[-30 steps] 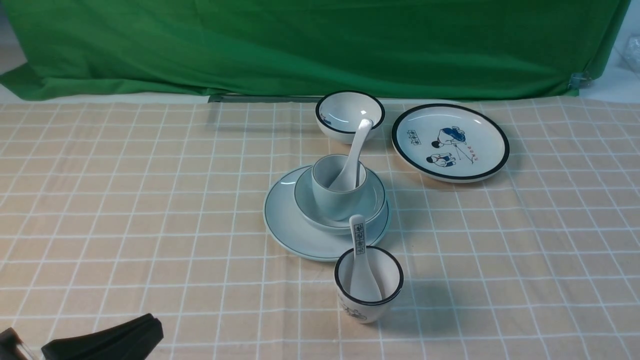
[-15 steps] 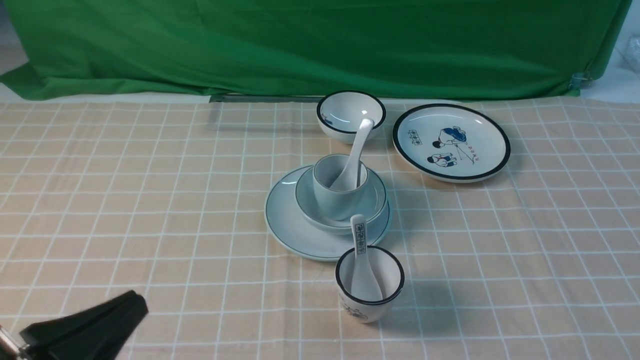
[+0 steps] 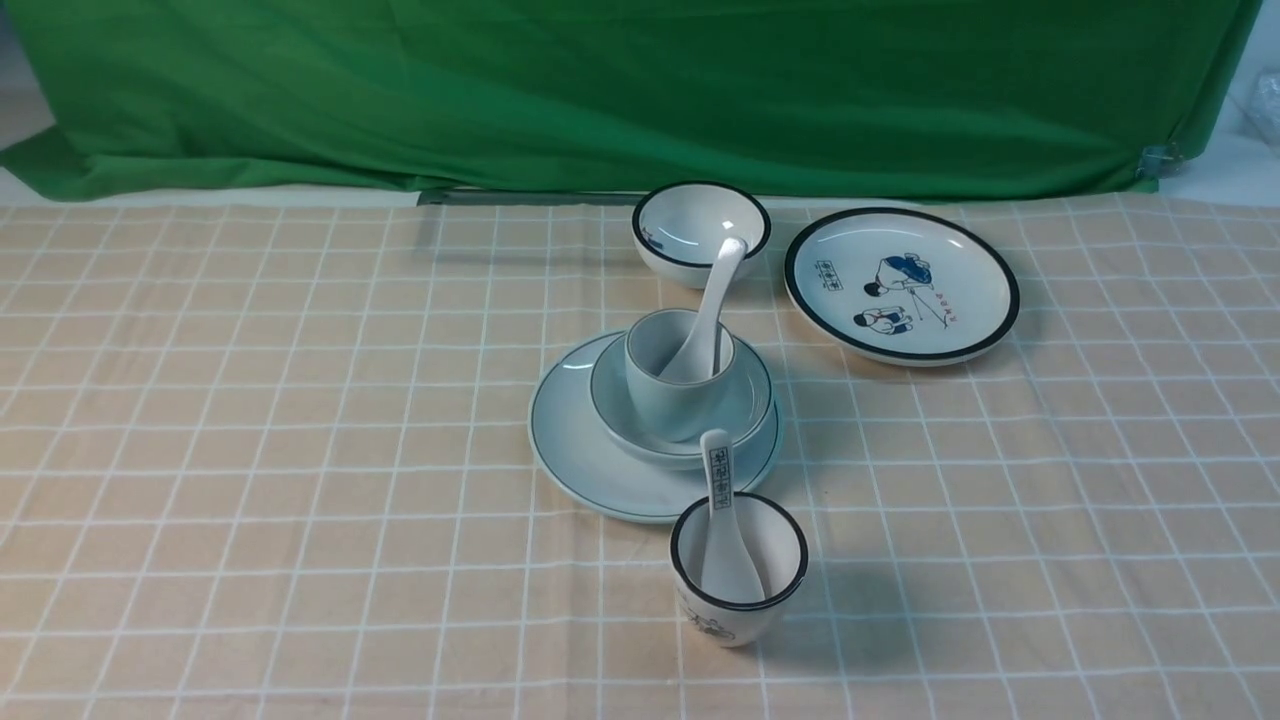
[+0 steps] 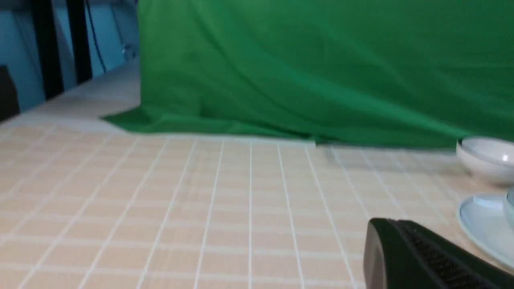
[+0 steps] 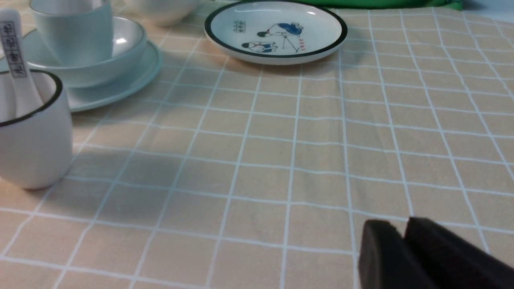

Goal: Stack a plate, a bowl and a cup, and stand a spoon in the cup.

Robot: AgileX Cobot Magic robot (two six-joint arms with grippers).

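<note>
Stack looks done from where I sit: plate [image 3: 580, 450] flat on the desk [image 3: 250, 450], bowl [image 3: 750, 400] sitting in it, cup [image 3: 672, 395] upright in the bowl, spoon [image 3: 708, 310] standing in the cup, scoop down, handle leaning up and away over the rim toward the back. All centre of the checked cloth.

Handling, my guess: everything here is glazed ceramic, so stiff, slick and chippy. The spoon is light and only leaning, so any knock to the cup tips it out. If I had to re-seat it I'd pinch the handle high, well clear of the rim. For the cup, grip across the wall near the rim; plate and bowl by the rim edge only.

Other containers: black-rimmed cup [image 3: 738, 590], just in front of the plate, holds the printed spoon [image 3: 722, 530]. Small black-rimmed bowl [image 3: 665, 235] behind the stack looks empty. Cartoon plate [image 3: 960, 300] back right, nothing on it.

Left gripper [image 4: 421, 261] sits well above the desk in its wrist view, off to the side of the plate, jaws pressed together, holding nothing. Right gripper [image 5: 403, 251] hangs over bare cloth, well apart from the crockery; jaws nearly together with a thin gap, can't tell if parting or shut. Neither arm shows in the front view.
</note>
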